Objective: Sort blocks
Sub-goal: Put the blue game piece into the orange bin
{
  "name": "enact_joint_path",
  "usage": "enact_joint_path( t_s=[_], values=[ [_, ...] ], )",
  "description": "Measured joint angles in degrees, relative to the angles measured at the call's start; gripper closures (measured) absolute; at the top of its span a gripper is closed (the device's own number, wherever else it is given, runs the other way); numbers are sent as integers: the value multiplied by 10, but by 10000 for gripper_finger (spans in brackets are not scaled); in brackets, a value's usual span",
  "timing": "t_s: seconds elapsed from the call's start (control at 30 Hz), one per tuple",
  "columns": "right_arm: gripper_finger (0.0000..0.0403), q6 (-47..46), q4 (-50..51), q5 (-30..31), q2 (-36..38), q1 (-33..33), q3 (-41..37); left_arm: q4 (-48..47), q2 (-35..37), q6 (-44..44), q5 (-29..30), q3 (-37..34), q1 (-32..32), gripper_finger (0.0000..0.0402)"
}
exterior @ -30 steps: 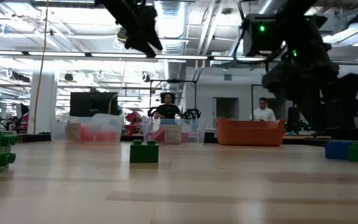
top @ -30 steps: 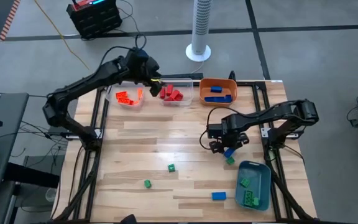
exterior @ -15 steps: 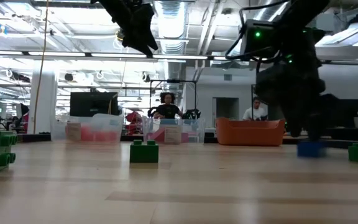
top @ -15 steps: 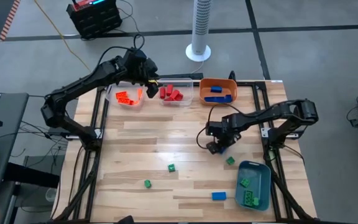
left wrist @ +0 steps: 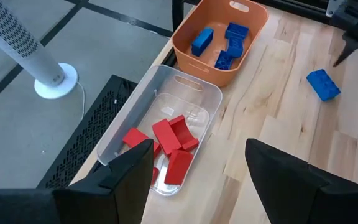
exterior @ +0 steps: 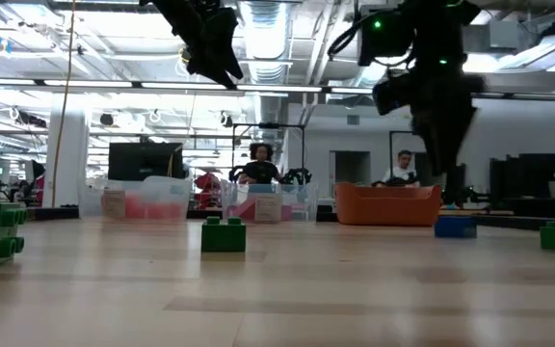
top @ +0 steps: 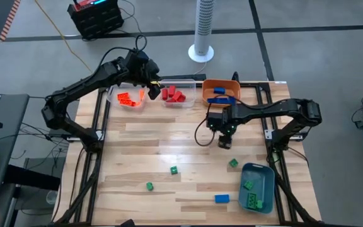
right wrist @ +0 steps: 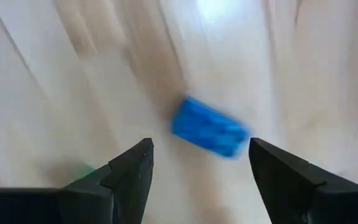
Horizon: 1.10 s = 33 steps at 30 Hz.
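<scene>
Nearest, studded green blocks [exterior: 224,234] lay loose on the pale wooden table [top: 137,151]. Mid-table, the right gripper [top: 224,135] hung spread and empty over a glossy blue brick [right wrist: 209,127]; next, a squared descent and pinch. Farther off, the left gripper [top: 152,85], released, hovered above the clear bin [left wrist: 166,99] of red bricks.

Grey floor [top: 307,16], white tower fan [top: 203,28] behind table.
</scene>
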State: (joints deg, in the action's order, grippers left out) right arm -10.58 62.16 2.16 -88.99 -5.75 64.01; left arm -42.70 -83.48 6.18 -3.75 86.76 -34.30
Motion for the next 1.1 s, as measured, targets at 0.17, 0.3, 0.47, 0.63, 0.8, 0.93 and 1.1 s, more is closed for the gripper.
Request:
enact_joint_path(
  t_s=[0.17,0.3,0.47,0.63,0.8,0.93,1.1],
  values=[
    [126,235,-23,20,-3,-13,-19,-5,0,-15,0,0,0,152],
    [127,354,-22,16,-3,-24,-50,-13,0,-31,0,0,0,152],
    [130,428,-53,12,-4,-23,-89,-34,0,-43,0,0,0,152],
    [137,445,-103,24,-4,-24,-112,-43,0,-43,0,0,0,152],
    [142,450,-137,7,-3,-27,-133,-44,0,-43,0,0,0,152],
    [149,452,-147,0,-3,-28,-154,-44,0,-43,0,0,0,152],
    [173,451,-167,-7,-3,-32,-175,-44,0,-43,0,0,0,152]
  ],
)
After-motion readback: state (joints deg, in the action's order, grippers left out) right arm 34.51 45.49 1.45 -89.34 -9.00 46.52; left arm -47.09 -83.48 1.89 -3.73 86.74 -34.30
